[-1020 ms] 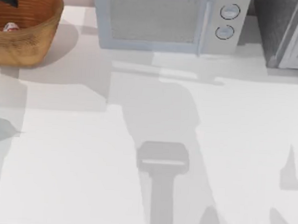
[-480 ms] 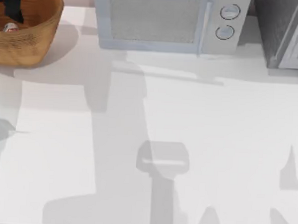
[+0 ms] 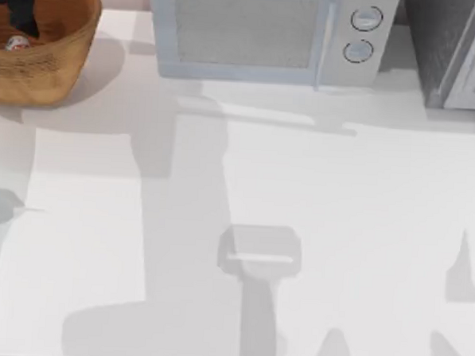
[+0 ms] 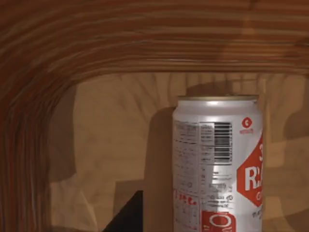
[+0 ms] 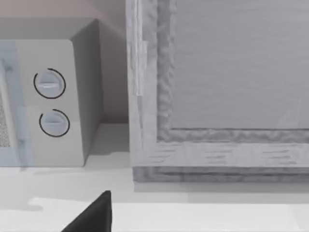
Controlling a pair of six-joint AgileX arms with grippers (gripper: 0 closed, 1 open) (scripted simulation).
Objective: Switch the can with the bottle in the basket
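From above, one basket (image 3: 44,64) sits at the table's (image 3: 300,197) far left corner, holding one can (image 3: 16,43); the left gripper (image 3: 19,7) hangs inside it, finger spacing impossible to tell. One microwave (image 3: 261,32) stands right of it.

In the left wrist view, the can (image 4: 217,164) lies on its side on the basket floor (image 4: 111,145).

In the right wrist view, the microwave (image 5: 63,96) adjoins a grey cabinet (image 5: 217,87).

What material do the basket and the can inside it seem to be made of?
The basket looks like wood, matte orange-brown: ribbed bands run around its wall, seen close in the left wrist view. The can appears to be thin metal with a glossy printed white and red skin; soft highlights and a dull gold rim suggest this, though a rendered surface leaves it uncertain.
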